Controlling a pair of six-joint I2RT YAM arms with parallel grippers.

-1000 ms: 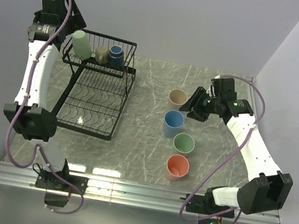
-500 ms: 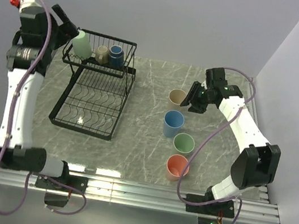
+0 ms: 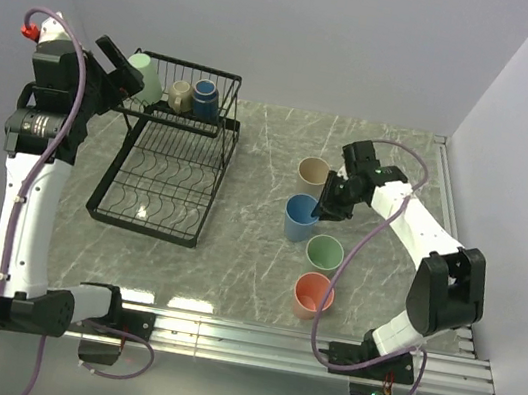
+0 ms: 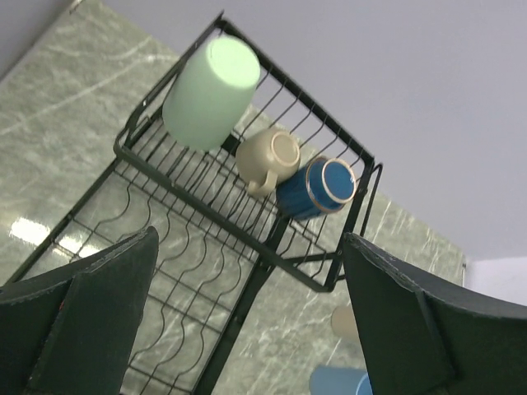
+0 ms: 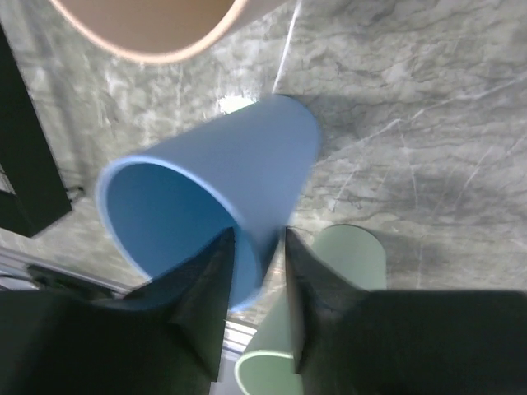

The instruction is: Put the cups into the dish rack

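So, left gripper [image 3: 115, 71]: released, jaws wide with nothing between them. Over the last second I have seen this arm draw up and back from the basket corner.
Dish rack [image 3: 145, 227]: far left of the table, with its basket tier at the back and the plate-slot tier in front.
Pale green cup [image 4: 212, 92]: mouth-down at the basket's left end and let go, so I count it loaded.
Beige mug [image 4: 269, 158]: in the basket, just right of the green one.
Dark-blue cup [image 4: 321, 187]: in the basket, touching the mug.
Beige tumbler [image 3: 312, 174]: upright on the table, at the far end of the row.
Light blue cup [image 5: 216, 206]: next in the row, now tipped rather than standing square.
Right gripper [image 5: 257, 239]: a second ago it was beside the beige tumbler. It has since dropped to the blue one and narrowed, one finger inside the rim and one outside, clamped on the wall.
Green tumbler [image 3: 323, 254]: upright and untouched.
Salmon tumbler [image 3: 313, 295]: nearest me, also untouched.
Meaning: three cups are loaded and four remain. I judge the blue one to be the next carry across to the rack.
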